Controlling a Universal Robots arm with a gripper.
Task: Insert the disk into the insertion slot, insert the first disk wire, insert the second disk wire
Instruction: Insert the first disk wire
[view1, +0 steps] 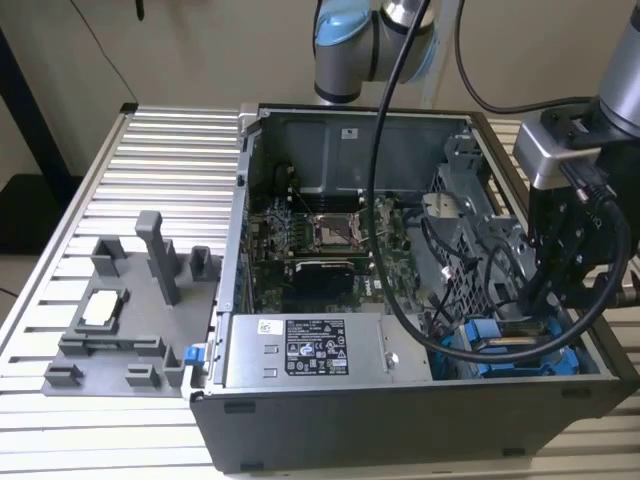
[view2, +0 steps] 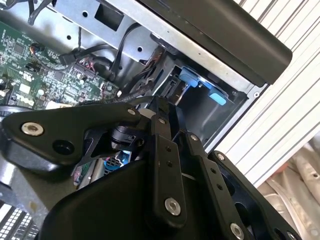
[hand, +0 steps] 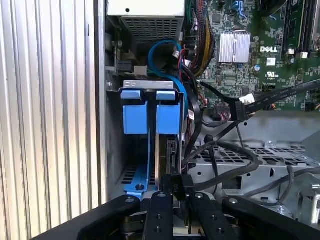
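While the disk (hand: 169, 150) sits edge-on in the insertion slot (hand: 114, 145), the gripper (hand: 176, 194) looks pinched on a small black wire plug (hand: 176, 184). It has a rigid shell and a springy cable, so I'd hold the shell squarely.

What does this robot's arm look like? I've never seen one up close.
The arm is a silver-grey tube with rounded joints capped in light blue. Thick black cables loop down from it. Near its wrist sits a boxy silver-grey block. The gripper is matt black, built of flat jointed bars pinned with round silver screws.
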